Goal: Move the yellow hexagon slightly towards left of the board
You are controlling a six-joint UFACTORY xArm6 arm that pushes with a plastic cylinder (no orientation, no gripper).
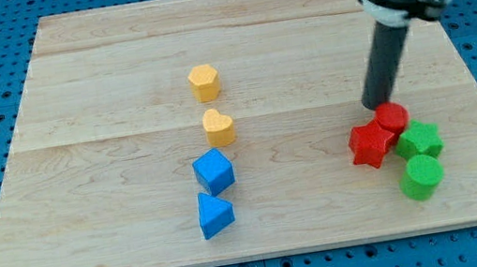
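Note:
The yellow hexagon (pixel 204 82) sits on the wooden board (pixel 100 97) a little left of the middle, towards the view's top. A yellow heart (pixel 219 128) lies just below it. My tip (pixel 374 105) is far to the hexagon's right, just above the red cylinder (pixel 392 116) and the red star (pixel 370 144). The rod rises from it to the arm at the view's top right.
A blue cube (pixel 214 171) and a blue triangle (pixel 215 216) lie below the yellow heart. A green star (pixel 419 140) and a green cylinder (pixel 421 177) sit right of the red star. Blue pegboard surrounds the board.

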